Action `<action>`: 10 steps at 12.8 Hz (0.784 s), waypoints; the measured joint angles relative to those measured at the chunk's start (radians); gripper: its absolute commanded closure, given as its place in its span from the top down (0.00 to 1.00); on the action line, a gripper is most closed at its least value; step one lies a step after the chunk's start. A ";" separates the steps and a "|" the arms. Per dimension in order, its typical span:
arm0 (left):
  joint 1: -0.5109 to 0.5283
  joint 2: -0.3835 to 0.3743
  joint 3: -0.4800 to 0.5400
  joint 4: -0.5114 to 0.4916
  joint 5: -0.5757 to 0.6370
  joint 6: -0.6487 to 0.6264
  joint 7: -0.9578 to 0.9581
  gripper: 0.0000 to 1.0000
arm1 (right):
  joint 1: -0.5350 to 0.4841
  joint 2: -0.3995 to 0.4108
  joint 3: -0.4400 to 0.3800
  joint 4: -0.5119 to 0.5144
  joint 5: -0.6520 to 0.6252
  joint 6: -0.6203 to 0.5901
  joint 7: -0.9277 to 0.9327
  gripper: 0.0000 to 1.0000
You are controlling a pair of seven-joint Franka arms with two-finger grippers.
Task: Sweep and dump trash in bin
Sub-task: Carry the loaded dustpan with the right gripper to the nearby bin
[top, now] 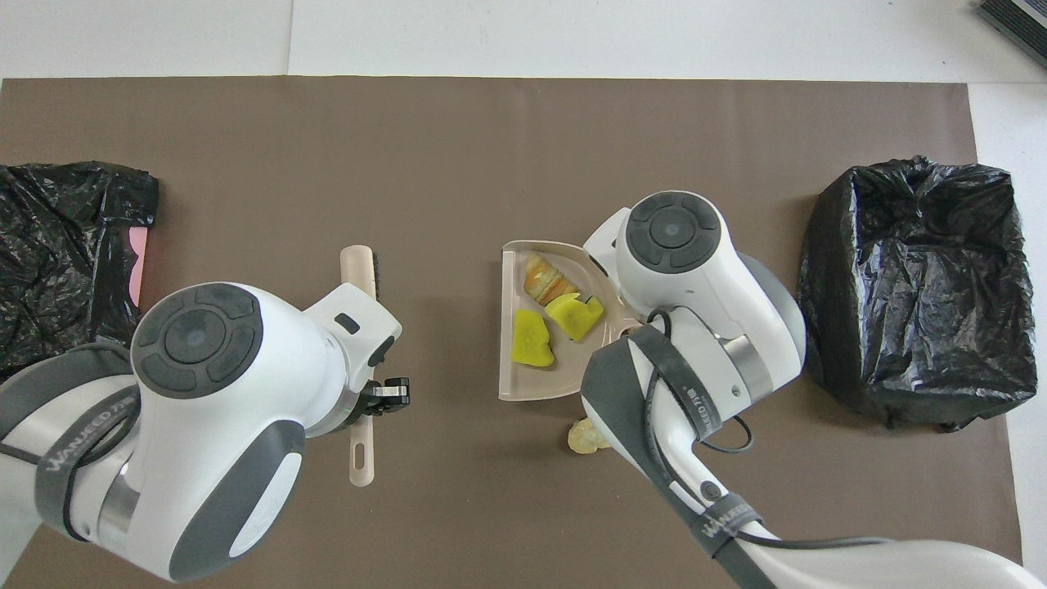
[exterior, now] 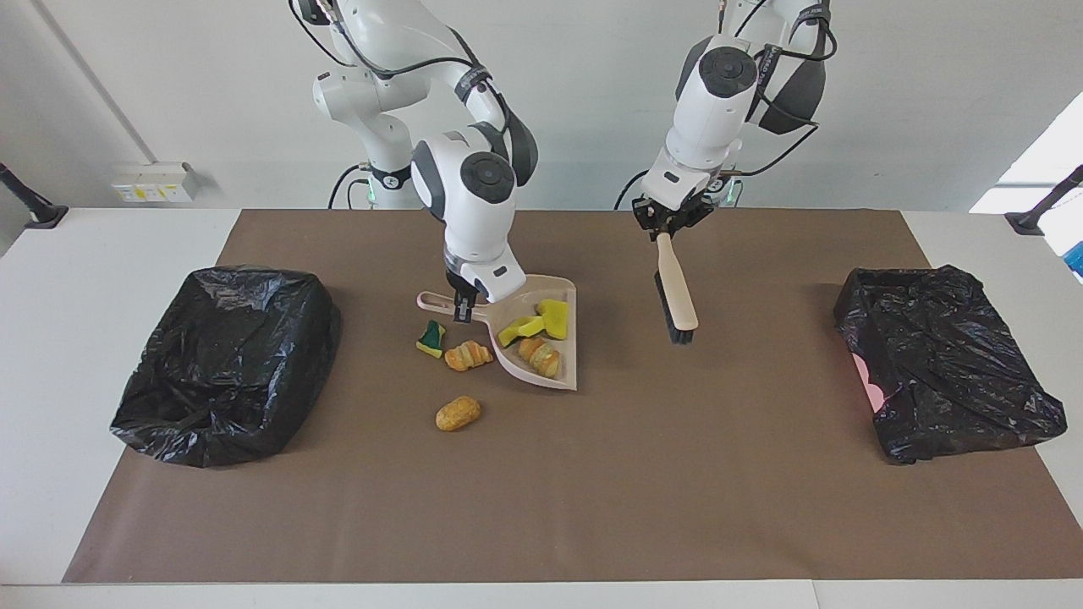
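Sitting in the dustpan [exterior: 541, 351] are three pieces of the trash [exterior: 535, 337]: two yellow chunks and a striped tan one. Left on the brown mat [exterior: 541, 499] are a green-faced chunk [exterior: 431, 337] and an orange-brown piece [exterior: 468, 355] just beside the pan's handle, another tan piece [exterior: 458, 414] farther from the robots, and a pale scrap [top: 585, 438] nearer to them. By my reckoning the job is about half swept, with nothing dumped yet.

The right gripper [exterior: 463, 310] is clamped on the dustpan's handle, holding the pan up over the mat. The left gripper [exterior: 668, 227] is closed on the brush [exterior: 675, 292], which hangs well apart from the pan.

A bin lined with a black bag [exterior: 224, 364] stands at the right arm's end of the table, a second [exterior: 943, 359] at the left arm's end. White tabletop [exterior: 101, 254] borders the mat, and a plain white wall [exterior: 169, 85] rises past the robots.
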 measured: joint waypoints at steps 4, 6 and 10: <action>-0.063 -0.019 -0.011 -0.046 0.000 0.052 -0.046 0.00 | -0.150 -0.052 -0.005 0.082 0.000 -0.069 -0.266 0.00; -0.103 -0.016 -0.012 -0.059 -0.001 0.077 -0.054 0.00 | -0.235 -0.055 -0.006 0.128 0.000 -0.096 -0.376 0.00; -0.266 0.066 -0.017 -0.146 -0.001 0.259 -0.177 0.00 | -0.405 -0.055 -0.009 0.193 0.000 -0.119 -0.546 0.00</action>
